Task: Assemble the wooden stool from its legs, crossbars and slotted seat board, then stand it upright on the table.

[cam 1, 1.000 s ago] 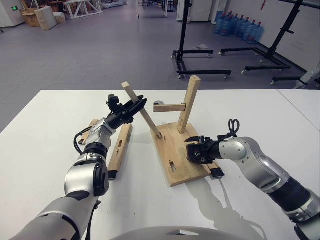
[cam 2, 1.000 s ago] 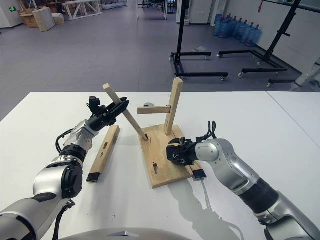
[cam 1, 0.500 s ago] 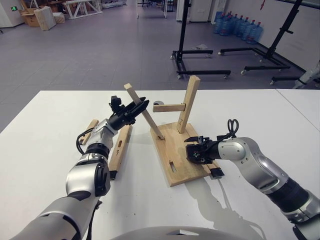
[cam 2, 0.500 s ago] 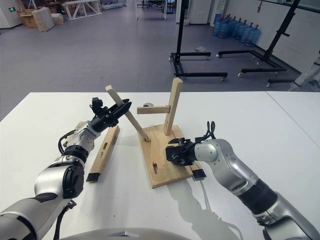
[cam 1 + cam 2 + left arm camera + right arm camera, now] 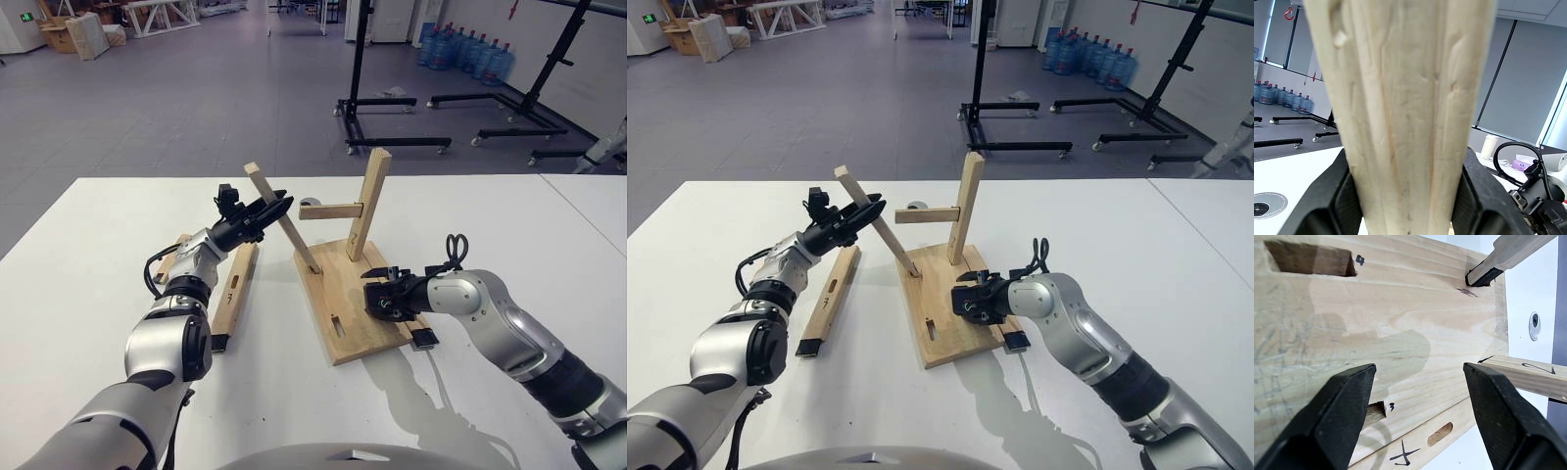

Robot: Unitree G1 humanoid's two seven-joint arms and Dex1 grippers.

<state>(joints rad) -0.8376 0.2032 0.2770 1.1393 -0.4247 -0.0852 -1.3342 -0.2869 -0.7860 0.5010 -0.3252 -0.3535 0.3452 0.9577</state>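
Note:
The slotted seat board [image 5: 345, 299] lies flat at mid table. One leg [image 5: 370, 201] stands upright in a slot, with a crossbar [image 5: 331, 210] sticking out to its left. A second leg [image 5: 282, 220] leans steeply, its lower end at a slot on the board's far left corner. My left gripper [image 5: 266, 209] is shut on this leg's upper part; the wood [image 5: 1400, 98] sits tight between the black fingers [image 5: 1347, 196]. My right gripper [image 5: 384, 294] hovers at the board's right edge, fingers [image 5: 1342, 416] partly open over the board face [image 5: 1376, 318].
A spare leg [image 5: 235, 292] lies on the table left of the board, with another wooden piece [image 5: 174, 257] beyond it. A black-capped piece [image 5: 423, 338] pokes out under the board's right edge. A round insert [image 5: 312, 203] sits in the tabletop behind. Wide white table surrounds everything.
My left gripper and the tilted leg have shifted slightly to the right. The right arm and the board have stayed in place.

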